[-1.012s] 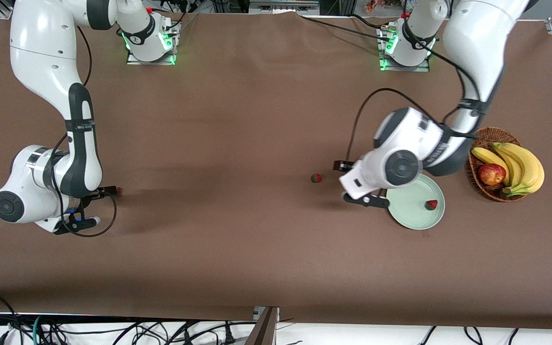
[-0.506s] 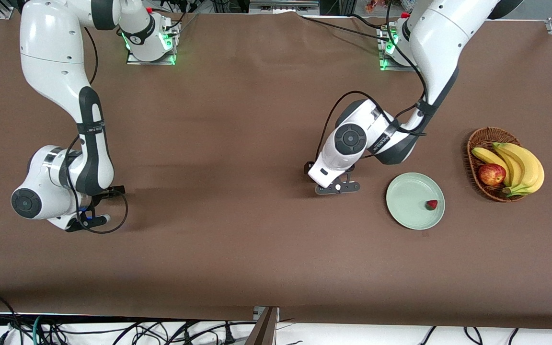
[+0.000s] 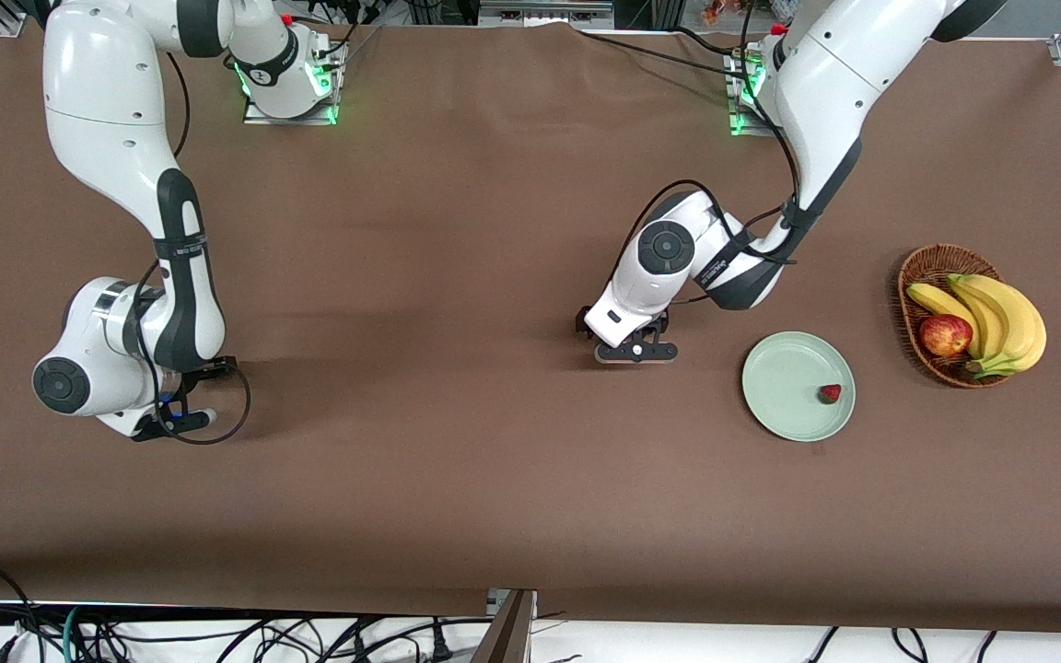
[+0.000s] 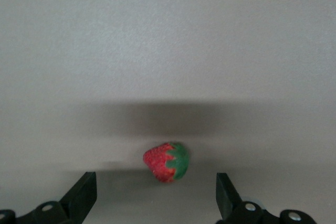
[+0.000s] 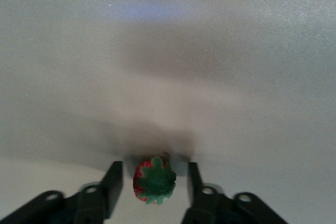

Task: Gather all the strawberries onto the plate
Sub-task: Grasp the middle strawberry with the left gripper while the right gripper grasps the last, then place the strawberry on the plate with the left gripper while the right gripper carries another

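One strawberry [image 3: 829, 393] lies in the pale green plate [image 3: 784, 405], close to the rim on the basket's side. My left gripper [image 3: 634, 353] is low over the table beside the plate, toward the right arm's end. It is open, and a second strawberry [image 4: 167, 162] lies on the cloth just ahead of its gap [image 4: 155, 195]. This berry is hidden in the front view. My right gripper [image 3: 182, 422] is low at the right arm's end. Its fingers stand on either side of a third strawberry [image 5: 154, 180], with small gaps on both sides.
A brown wicker basket [image 3: 931, 267] with bananas [image 3: 1000, 318] and a red apple [image 3: 945, 334] stands beside the plate at the left arm's end. Brown cloth covers the table.
My left gripper has moved from the plate's rim toward the right arm's end and come down over the strawberry on the table. My right gripper has shifted slightly and now covers its strawberry.
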`<state>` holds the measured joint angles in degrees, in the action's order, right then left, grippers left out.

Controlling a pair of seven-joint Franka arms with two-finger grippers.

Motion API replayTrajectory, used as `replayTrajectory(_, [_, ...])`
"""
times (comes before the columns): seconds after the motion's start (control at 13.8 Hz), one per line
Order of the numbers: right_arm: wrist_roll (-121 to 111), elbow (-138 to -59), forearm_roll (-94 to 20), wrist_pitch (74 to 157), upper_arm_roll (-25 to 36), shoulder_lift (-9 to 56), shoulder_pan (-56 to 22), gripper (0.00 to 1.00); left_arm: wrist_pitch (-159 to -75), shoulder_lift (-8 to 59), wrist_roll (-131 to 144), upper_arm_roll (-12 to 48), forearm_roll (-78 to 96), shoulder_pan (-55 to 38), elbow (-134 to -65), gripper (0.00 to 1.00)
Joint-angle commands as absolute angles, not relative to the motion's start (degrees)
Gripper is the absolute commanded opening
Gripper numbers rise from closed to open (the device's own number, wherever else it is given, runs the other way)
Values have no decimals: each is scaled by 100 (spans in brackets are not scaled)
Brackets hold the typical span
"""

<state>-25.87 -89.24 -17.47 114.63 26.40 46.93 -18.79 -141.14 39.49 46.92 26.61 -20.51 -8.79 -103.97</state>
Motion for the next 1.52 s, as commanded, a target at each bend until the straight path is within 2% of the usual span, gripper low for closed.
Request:
replayTrajectory(0.0, [-2646,-9097,-1811,11382,2637,4526,-1907,16,-14502,4052,4720,2654,-2452,-835,-10424,100])
replayTrajectory(0.14, [-2646,-9097,-1811,11382,2637,4518,-1916,10,-14493,4061,4781,2654,-2452,-844,-10441,100])
replayTrajectory(0.36, [-2593,-9044,-1811,11382,2611,4430,-1994,8,-14493,4061,4781,2654,-2452,-844,-10468,77])
replayTrajectory(0.43, [-2567,-9035,-1819,11373,2593,4369,-2065,8,-14493,4061,4781,2654,-2452,-852,-10494,74])
replayTrajectory(0.58, [-2226,-9035,-1933,11373,2593,4280,-2380,8,-14502,4130,4781,2654,-2452,-861,-10520,73])
replayTrajectory(0.65, [-1789,-9035,-2082,11373,2593,4280,-2625,8,-14493,4131,4781,2654,-2452,-861,-10521,65])
replayTrajectory(0.8, [-918,-9026,-2345,11434,2593,4280,-3153,8,-14502,4122,4781,2654,-2452,-844,-10512,39])
replayTrajectory(0.94, [-363,-9018,-2880,11461,2593,4280,-3479,8,-14493,4096,4772,2654,-2452,-817,-10503,18])
replayTrajectory(1.23, [725,-8799,-3427,11487,2593,4289,-4076,8,-14362,3859,4729,2663,-2452,-739,-10468,17])
replayTrajectory(1.45, [2245,-8693,-3445,12135,2584,4368,-4709,8,-13661,3350,4475,2663,-2452,-415,-10441,17])
